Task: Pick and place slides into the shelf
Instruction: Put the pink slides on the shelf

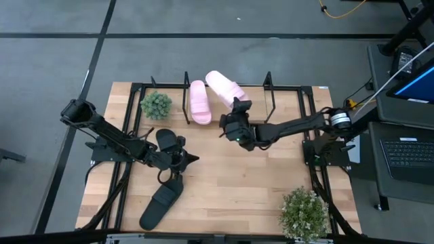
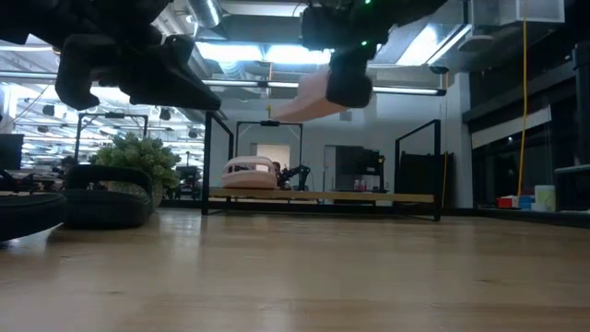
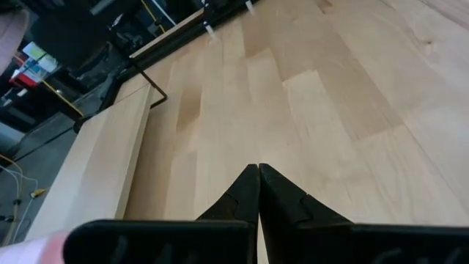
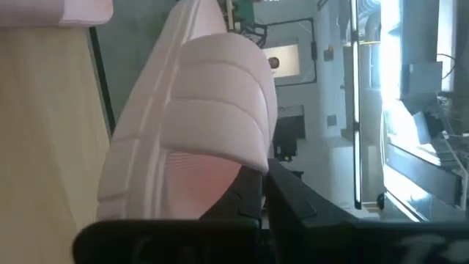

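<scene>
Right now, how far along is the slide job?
Done: one pink slide lies on the shelf. In hand: right gripper carries the second pink slide above the shelf. Left: two black slides on the table; left gripper is shut, empty, between them.

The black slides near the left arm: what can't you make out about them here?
- High view: the upper black slide is partly covered by the left gripper.
- Left wrist view: neither black slide appears.
- Low view: the nearer black slide is cut off by the edge.
</scene>
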Motion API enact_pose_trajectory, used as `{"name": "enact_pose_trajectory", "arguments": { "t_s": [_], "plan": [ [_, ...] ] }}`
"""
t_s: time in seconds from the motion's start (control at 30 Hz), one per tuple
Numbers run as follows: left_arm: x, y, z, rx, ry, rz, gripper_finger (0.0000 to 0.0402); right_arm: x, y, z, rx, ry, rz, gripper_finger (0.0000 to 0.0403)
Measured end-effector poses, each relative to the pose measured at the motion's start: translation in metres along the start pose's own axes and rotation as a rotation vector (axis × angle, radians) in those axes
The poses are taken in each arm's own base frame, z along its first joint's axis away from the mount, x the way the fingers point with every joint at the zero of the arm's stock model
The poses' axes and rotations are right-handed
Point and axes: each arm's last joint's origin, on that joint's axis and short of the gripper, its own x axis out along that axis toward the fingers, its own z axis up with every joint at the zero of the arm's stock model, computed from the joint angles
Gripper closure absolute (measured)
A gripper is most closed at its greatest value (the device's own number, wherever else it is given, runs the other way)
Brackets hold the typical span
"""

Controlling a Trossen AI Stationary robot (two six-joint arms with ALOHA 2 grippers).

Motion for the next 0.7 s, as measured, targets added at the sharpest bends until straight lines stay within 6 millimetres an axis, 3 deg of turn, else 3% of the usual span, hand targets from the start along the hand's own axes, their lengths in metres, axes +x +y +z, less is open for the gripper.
{"name": "enact_pose_trajectory", "arguments": {
  "t_s": [0.33, 0.53, 0.7],
  "plan": [
    [0.0, -0.001, -0.003, 0.004, 0.032, -0.01, 0.0401, 0.01, 0.007, 0.003, 0.04, -0.06, 0.066, 0.0397],
    [0.0, -0.002, -0.005, 0.014, 0.044, -0.031, 0.0401, 0.023, 0.016, -0.005, 0.064, -0.067, 0.169, 0.0397],
    [-0.001, -0.003, -0.007, 0.022, 0.057, -0.035, 0.0401, 0.041, 0.002, -0.011, 0.191, 0.005, 0.323, 0.0397]
  ]
}}
